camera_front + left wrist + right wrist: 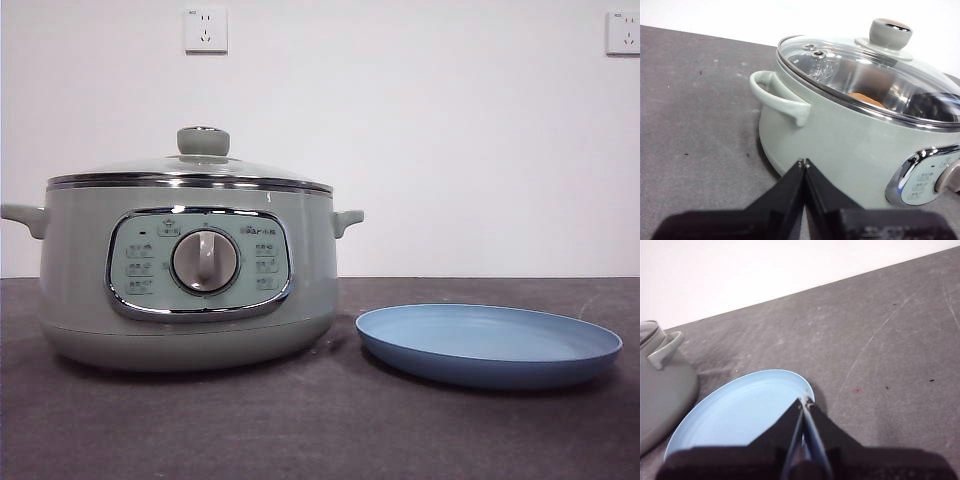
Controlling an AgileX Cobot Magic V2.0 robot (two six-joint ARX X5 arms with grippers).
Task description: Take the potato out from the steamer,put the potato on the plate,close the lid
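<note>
The sage-green steamer (190, 280) stands at the left of the table with its glass lid (190, 168) on. The lid's green knob (203, 140) points up. Through the glass in the left wrist view, a bit of the orange-brown potato (866, 99) shows inside the steamer (840, 145). The light-blue plate (488, 343) lies empty to the right of the steamer. My left gripper (803, 162) is shut and empty, held near the steamer's side handle (777, 97). My right gripper (806, 401) is shut and empty above the plate's (735, 412) edge. Neither gripper shows in the front view.
The dark grey table (320, 430) stretches in front of the steamer and plate. A white wall with two sockets (205, 30) stands behind. The steamer's control panel with a round dial (205, 262) faces the front.
</note>
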